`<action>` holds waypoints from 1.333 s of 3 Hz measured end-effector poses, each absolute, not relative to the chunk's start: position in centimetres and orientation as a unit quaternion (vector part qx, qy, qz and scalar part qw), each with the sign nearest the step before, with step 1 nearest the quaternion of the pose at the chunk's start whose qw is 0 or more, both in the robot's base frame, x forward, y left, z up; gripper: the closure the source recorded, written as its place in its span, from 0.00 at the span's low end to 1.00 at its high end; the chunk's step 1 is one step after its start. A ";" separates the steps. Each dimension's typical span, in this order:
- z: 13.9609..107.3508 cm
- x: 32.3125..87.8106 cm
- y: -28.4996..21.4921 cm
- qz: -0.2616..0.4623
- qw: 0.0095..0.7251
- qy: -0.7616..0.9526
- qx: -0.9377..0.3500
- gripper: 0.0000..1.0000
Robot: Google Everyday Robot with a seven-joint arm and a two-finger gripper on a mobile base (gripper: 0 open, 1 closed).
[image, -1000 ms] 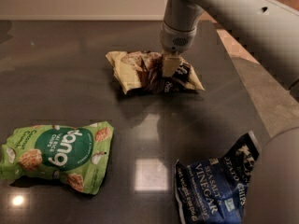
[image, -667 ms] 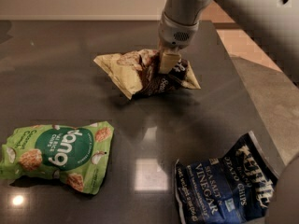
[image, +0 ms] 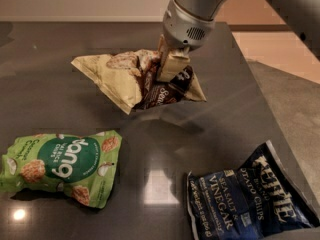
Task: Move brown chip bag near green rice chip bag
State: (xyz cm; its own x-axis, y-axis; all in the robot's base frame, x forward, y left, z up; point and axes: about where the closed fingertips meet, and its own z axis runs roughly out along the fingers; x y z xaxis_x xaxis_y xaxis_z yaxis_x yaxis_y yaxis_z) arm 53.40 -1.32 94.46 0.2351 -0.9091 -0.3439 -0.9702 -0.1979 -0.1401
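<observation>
The brown chip bag (image: 130,81) is a crinkly cream-tan bag with a dark brown centre panel. It hangs tilted above the dark table, just left of the middle. My gripper (image: 169,66) comes down from the top and is shut on the bag's upper middle, holding it lifted. The green rice chip bag (image: 62,165) lies flat at the front left, with a dark green circle and white lettering. It lies below and left of the held bag, apart from it.
A dark blue Kettle salt and vinegar bag (image: 250,199) lies at the front right. The table's right edge (image: 260,89) runs diagonally, with floor beyond it. My arm (image: 200,4) fills the top right.
The brown chip bag has come off the table in my gripper and moved forward and left, toward the green bag. The other two bags have not moved.
</observation>
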 end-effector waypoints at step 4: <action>93.7 46.6 4.2 0.135 0.144 0.564 -0.802 0.37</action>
